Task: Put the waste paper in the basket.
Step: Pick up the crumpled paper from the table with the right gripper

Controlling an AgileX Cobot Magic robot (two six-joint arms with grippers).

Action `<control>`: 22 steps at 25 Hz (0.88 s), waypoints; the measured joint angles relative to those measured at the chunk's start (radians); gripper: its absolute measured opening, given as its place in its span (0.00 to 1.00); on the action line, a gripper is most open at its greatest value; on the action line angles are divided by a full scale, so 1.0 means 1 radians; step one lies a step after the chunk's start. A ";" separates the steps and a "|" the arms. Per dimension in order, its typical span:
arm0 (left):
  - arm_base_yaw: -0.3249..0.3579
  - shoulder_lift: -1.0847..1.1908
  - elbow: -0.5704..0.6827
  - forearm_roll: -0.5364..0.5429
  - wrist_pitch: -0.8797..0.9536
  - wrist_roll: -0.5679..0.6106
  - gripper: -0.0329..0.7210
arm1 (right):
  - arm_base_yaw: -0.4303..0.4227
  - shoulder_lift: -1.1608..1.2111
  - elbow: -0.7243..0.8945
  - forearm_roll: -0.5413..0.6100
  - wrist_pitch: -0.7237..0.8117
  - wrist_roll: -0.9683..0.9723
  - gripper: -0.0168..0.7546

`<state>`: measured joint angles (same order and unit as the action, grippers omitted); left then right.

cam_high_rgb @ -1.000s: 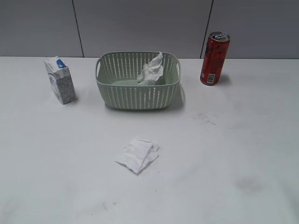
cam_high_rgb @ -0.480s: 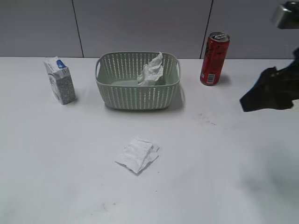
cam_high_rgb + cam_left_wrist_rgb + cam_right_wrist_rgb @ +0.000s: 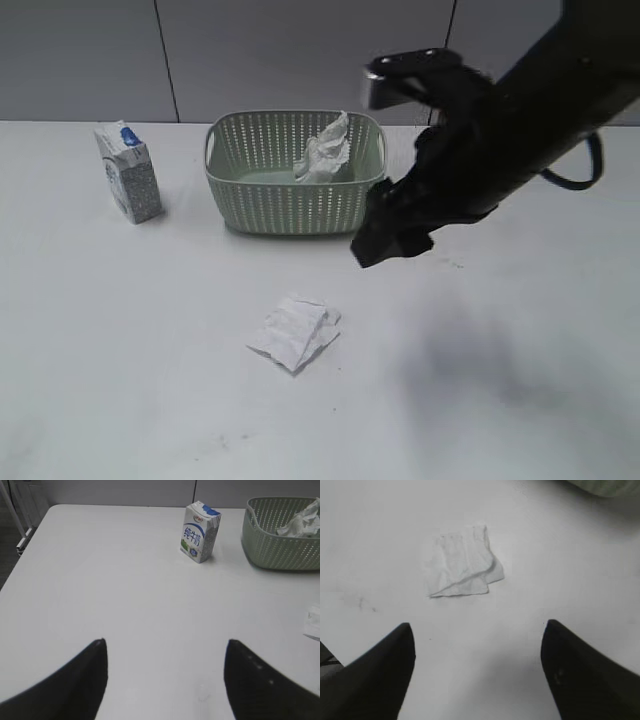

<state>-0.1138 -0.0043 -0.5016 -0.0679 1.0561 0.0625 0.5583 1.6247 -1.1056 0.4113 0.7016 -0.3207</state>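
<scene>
Ahead of the right gripper (image 3: 477, 672), whose fingers (image 3: 375, 675) are looking like matt black plastic, a wad of waste paper (image 3: 461, 566) is lying thin, white and creased. The table (image 3: 120, 350) under it is showing a smooth, matt white surface with faint grey smudges. Beyond the gripper, the basket (image 3: 290, 205) is appearing as pale green perforated plastic, faintly satin. The milk carton (image 3: 200, 531) ahead of the left gripper (image 3: 165, 680) is showing smooth printed card.

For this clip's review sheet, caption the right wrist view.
Open right gripper above the table, flattened waste paper lying ahead of its fingertips.
</scene>
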 joint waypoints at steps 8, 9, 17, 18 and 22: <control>0.000 0.000 0.000 0.000 0.000 0.000 0.78 | 0.176 0.255 -0.141 -0.027 -0.006 0.000 0.79; 0.000 0.000 0.000 0.000 0.000 0.000 0.78 | 0.200 0.292 -0.164 -0.047 -0.007 0.006 0.79; 0.000 0.000 0.000 0.000 -0.001 0.000 0.78 | 0.269 0.539 -0.413 -0.264 0.125 0.169 0.79; 0.000 0.000 0.000 0.000 -0.001 0.000 0.78 | 0.269 0.556 -0.436 -0.285 0.141 0.189 0.79; 0.000 0.000 0.000 0.000 -0.001 0.000 0.78 | 0.269 0.615 -0.493 -0.343 0.198 0.256 0.79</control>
<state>-0.1138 -0.0043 -0.5016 -0.0679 1.0554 0.0625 0.8275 2.2393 -1.5989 0.0680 0.8994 -0.0650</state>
